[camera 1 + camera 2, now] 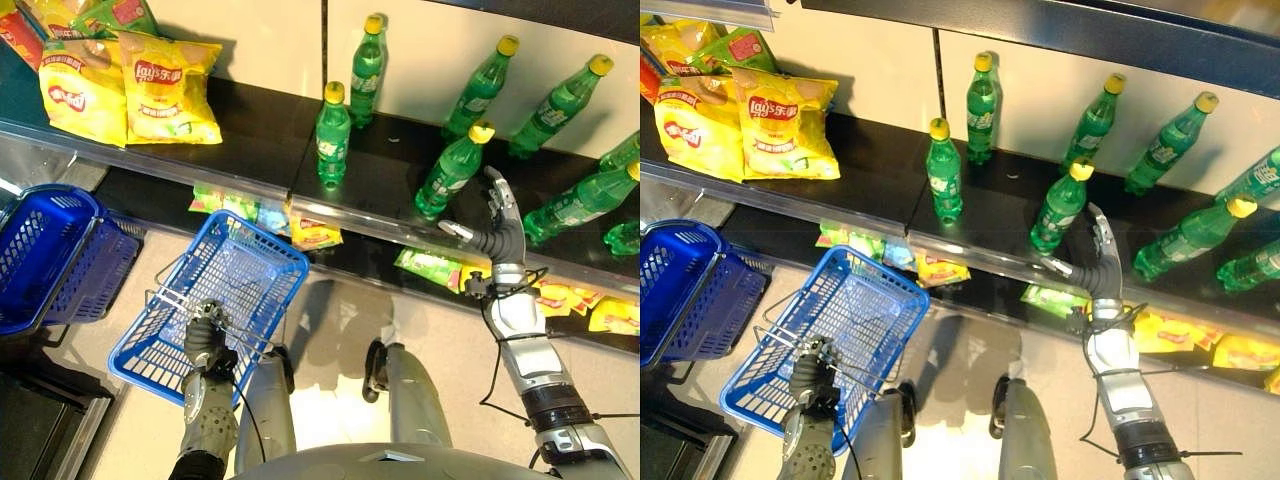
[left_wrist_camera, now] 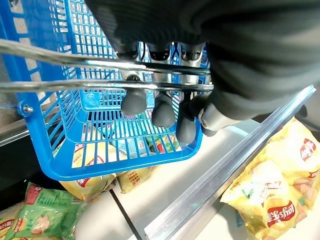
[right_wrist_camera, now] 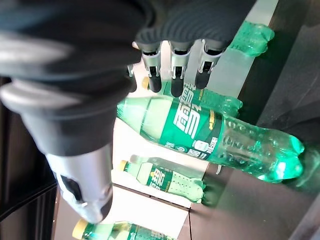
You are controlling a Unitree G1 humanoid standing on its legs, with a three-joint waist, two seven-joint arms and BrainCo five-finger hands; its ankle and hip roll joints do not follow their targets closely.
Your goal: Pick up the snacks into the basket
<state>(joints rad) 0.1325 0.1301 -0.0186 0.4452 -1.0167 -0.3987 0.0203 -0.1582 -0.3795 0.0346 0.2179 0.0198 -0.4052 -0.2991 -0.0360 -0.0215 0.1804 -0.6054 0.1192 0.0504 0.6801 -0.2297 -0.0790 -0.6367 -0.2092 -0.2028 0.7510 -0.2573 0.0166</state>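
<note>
Two yellow chip bags (image 1: 165, 85) lean on the upper shelf at far left. More snack packs (image 1: 315, 232) lie on the lower shelf behind the blue wire basket (image 1: 160, 310). My left hand (image 1: 205, 340) hangs at the basket's near side, its fingers (image 2: 162, 107) curled round the metal handles (image 2: 75, 60). My right hand (image 1: 497, 225) is raised over the upper shelf at right, fingers (image 3: 176, 80) straight, just beside a standing green bottle (image 1: 455, 165) and holding nothing.
Several green bottles (image 1: 333, 135) stand or lean along the upper shelf. The shelf's metal front edge (image 1: 250, 183) runs across the view. A second blue basket (image 1: 45, 255) sits at far left. Yellow and green packs (image 1: 560, 297) lie on the lower shelf at right.
</note>
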